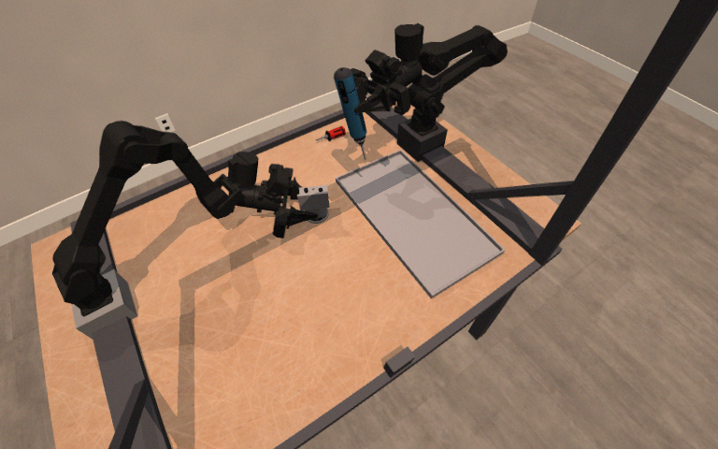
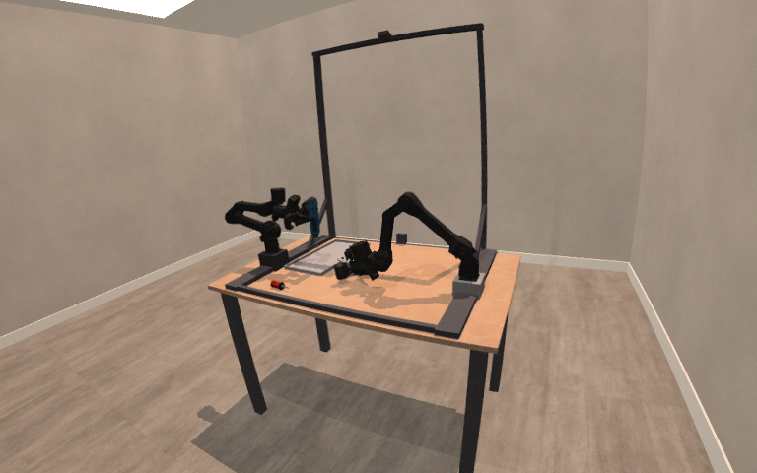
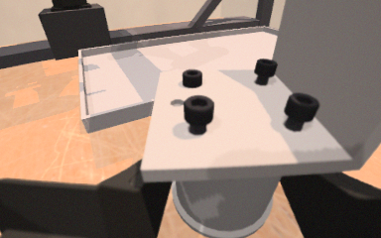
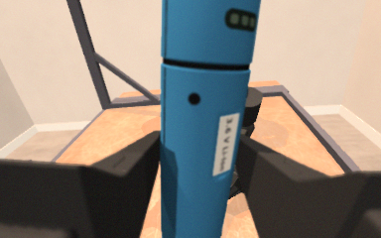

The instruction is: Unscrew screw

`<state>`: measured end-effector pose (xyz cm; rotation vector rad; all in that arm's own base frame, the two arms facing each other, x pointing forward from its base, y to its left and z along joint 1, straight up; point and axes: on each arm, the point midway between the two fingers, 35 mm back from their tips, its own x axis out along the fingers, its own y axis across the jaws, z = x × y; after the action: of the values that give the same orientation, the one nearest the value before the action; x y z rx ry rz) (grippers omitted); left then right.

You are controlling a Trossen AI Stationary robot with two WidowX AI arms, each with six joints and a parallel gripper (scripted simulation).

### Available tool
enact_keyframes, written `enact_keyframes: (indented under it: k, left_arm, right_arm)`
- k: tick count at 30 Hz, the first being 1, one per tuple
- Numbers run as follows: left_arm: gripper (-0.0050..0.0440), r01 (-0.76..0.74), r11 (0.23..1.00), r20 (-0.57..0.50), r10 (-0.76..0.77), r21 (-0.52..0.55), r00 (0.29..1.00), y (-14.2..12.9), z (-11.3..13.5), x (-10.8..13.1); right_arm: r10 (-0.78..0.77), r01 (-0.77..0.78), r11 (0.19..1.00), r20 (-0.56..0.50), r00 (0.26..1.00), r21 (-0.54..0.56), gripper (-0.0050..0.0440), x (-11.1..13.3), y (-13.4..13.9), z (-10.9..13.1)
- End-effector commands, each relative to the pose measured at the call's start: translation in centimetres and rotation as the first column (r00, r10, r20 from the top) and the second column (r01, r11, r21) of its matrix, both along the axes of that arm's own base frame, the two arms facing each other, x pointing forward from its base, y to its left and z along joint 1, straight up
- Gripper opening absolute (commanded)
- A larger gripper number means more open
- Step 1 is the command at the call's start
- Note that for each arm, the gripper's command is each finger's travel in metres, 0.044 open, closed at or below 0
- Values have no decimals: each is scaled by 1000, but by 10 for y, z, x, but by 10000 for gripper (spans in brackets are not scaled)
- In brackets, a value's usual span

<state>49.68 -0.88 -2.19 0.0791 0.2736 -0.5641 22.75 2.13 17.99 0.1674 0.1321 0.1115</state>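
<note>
At the bracket (image 1: 313, 201) (image 3: 238, 149), the left gripper (image 1: 309, 205) (image 2: 341, 265) (image 3: 224, 150) grips the standing joint module (image 1: 318, 218) (image 3: 225, 205). The seated screw (image 3: 192, 78) lies on the bracket's far side from it. Well beyond the bracket, the right gripper (image 1: 361, 100) (image 2: 307, 213) (image 4: 197, 139) holds the screwdriver (image 1: 353, 113) (image 2: 313, 216) (image 4: 198, 154) near upright, bit downward.
</note>
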Motion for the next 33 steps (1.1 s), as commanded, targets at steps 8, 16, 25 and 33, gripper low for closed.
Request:
enact_keyframes:
  k: [8,16,25,33]
  left_arm:
    - [244,0,1000,26,0,4,1000,0,11,4]
    - [244,0,1000,26,0,4,1000,0,11,4]
    - [244,0,1000,26,0,4,1000,0,11,4]
    - [244,0,1000,26,0,4,1000,0,11,4]
  right_arm:
    - [62,-36,986,155,986,-165,162,-5,5,19]
    - [62,-36,986,157,986,-165,162,-5,5,26]
    - [61,-37,986,145,988,-163,162,7,7,19]
    - [61,-43,986,105,993,-163,162,26,10,-2]
